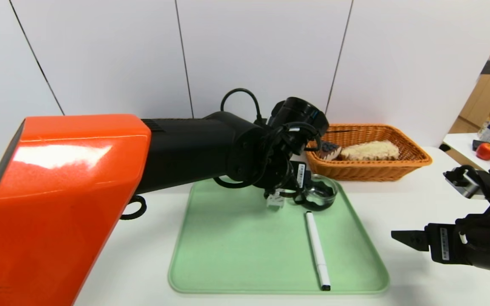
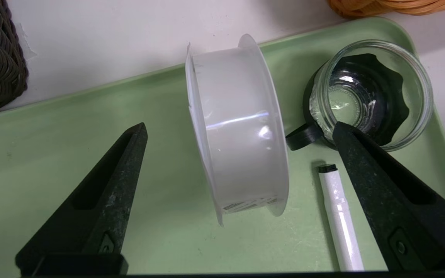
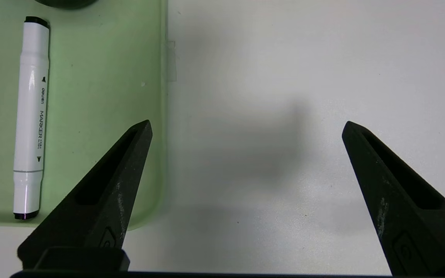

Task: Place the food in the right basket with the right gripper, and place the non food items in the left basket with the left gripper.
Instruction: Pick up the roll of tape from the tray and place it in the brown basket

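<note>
White surface [image 1: 398, 204] carried a green tray [image 1: 236, 255]. On it a tape roll [image 2: 238, 143] stood on its edge between the spread fingers of the left claw [image 2: 240, 133], straight ahead of it and untouched, its flat faces turned toward the fingers. That arm reached across the tray, claw pointing down. Beside lay a marker [image 1: 317, 250] and a glass jar [image 1: 323, 191]. The right claw [image 3: 245, 127] hung released over bare surface.
</note>
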